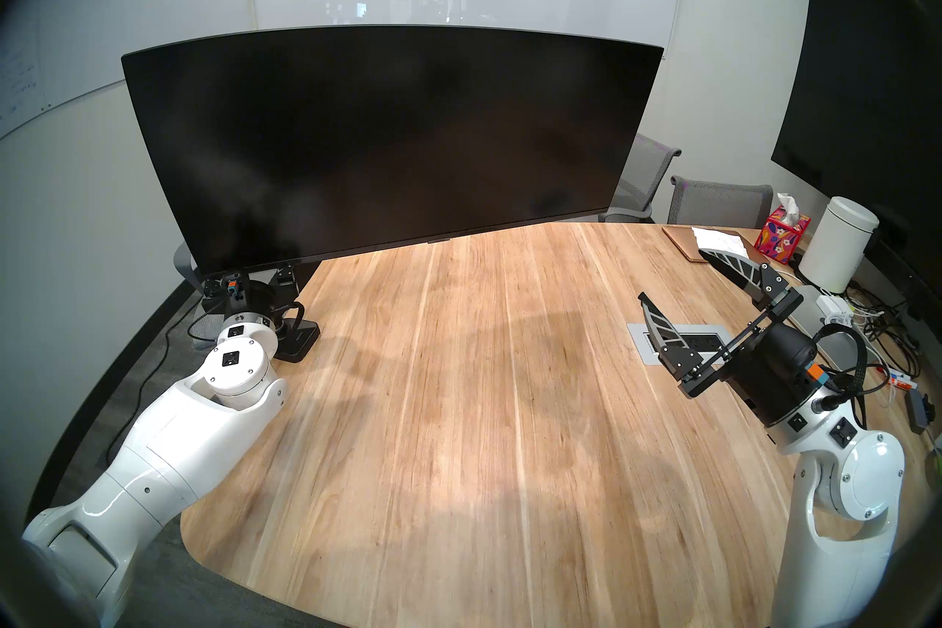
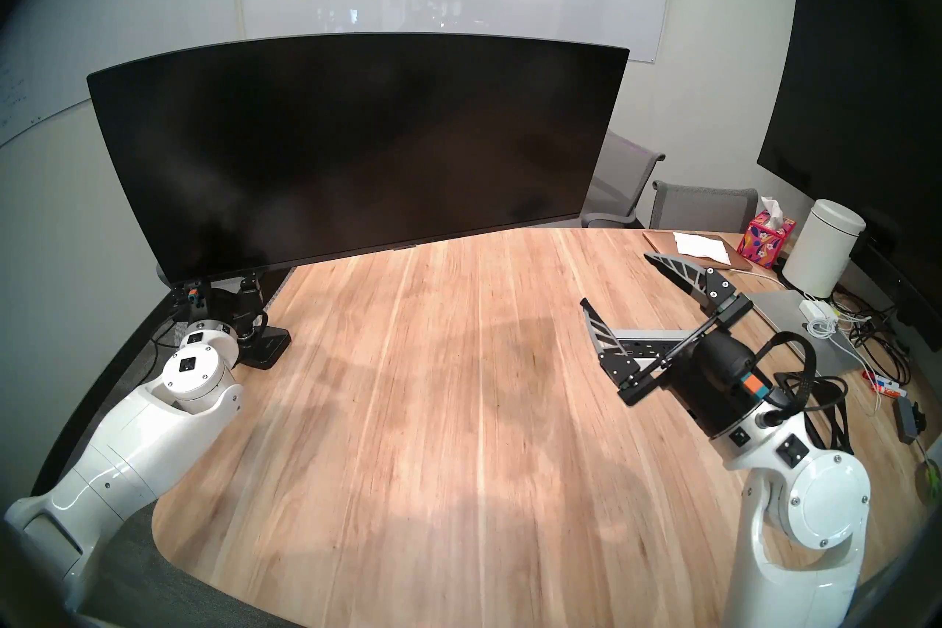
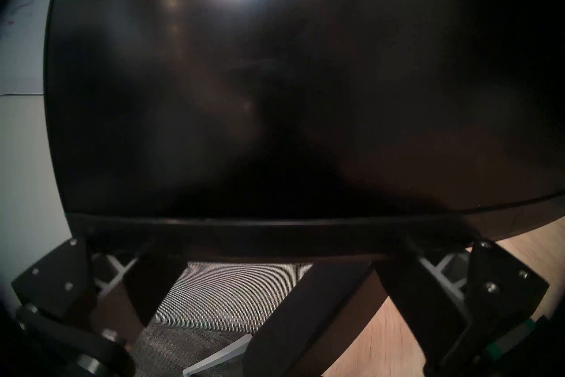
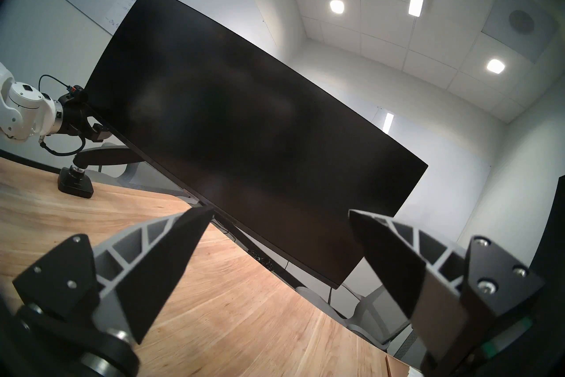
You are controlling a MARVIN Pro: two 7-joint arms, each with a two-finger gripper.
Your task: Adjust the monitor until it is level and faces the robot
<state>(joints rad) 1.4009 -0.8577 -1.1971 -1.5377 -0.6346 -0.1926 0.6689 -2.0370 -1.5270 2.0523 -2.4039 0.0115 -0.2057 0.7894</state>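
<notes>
Glossy white jointed arms (image 1: 153,448), black wrists, grey ribbed fingers (image 1: 657,329), black cables (image 1: 861,357)

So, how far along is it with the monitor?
Nothing finished yet: the monitor slopes, left end lower. Not in hand: left fingers, open, at its lower left edge. Right fingers hang open over the table, away from it. Levelling remains.

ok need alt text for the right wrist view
A wide curved black monitor, unlit, slants across the view above a wooden table. The open right gripper frames it from below, apart from it. The left gripper sits at the monitor's far lower corner.
</notes>
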